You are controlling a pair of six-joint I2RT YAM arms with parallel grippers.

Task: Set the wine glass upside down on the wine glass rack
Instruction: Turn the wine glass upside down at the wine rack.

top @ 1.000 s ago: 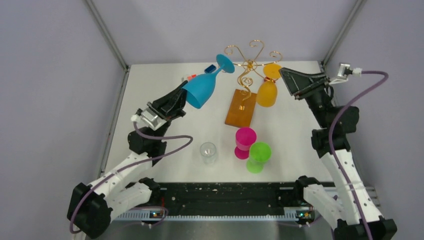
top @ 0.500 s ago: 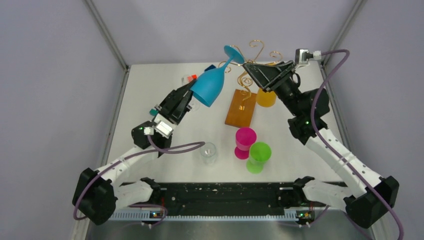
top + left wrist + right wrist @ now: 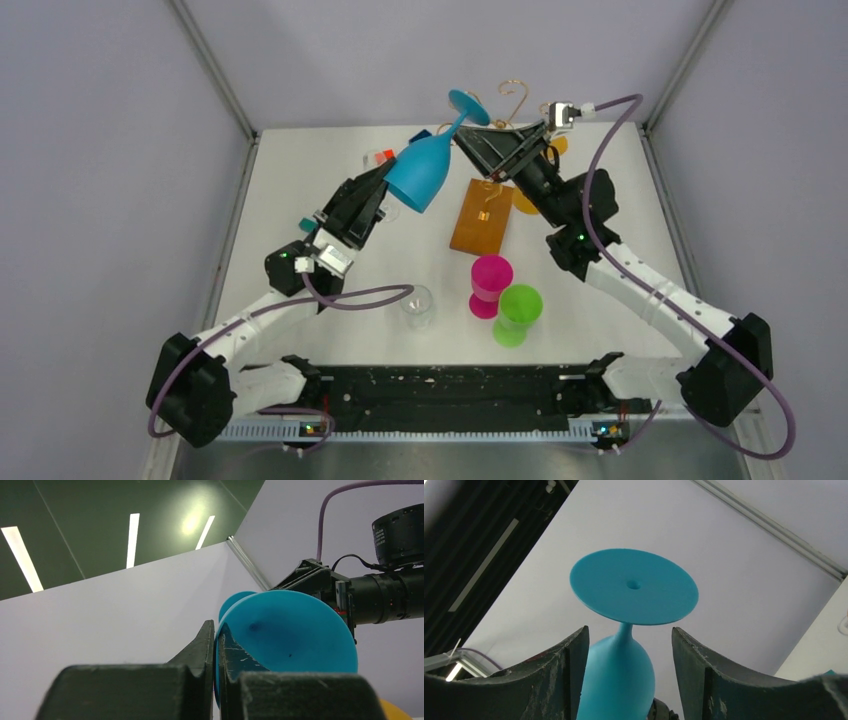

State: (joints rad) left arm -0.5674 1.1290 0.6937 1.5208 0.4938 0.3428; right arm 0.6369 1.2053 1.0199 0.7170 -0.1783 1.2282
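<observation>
The blue wine glass (image 3: 420, 172) hangs tilted in the air, bowl down and foot (image 3: 468, 106) up, just left of the wine glass rack. The rack is gold wire (image 3: 513, 90) on an orange-brown wooden base (image 3: 482, 217). My left gripper (image 3: 385, 188) is shut on the rim of the bowl, as the left wrist view (image 3: 216, 645) shows on the blue glass (image 3: 295, 630). My right gripper (image 3: 470, 140) is open beside the stem. In the right wrist view it (image 3: 629, 628) has a finger on each side of the blue glass (image 3: 619, 680), apart from it. The foot (image 3: 634, 586) is above.
An orange glass (image 3: 524, 204) hangs on the rack, mostly hidden behind my right arm. A pink glass (image 3: 490, 283), a green glass (image 3: 518, 312) and a clear tumbler (image 3: 417, 305) stand near the front. Small items (image 3: 380, 155) lie at the back left.
My right arm has swung left from the orange glass to the blue glass's stem, in front of the rack. My left arm has raised the blue glass up and to the right.
</observation>
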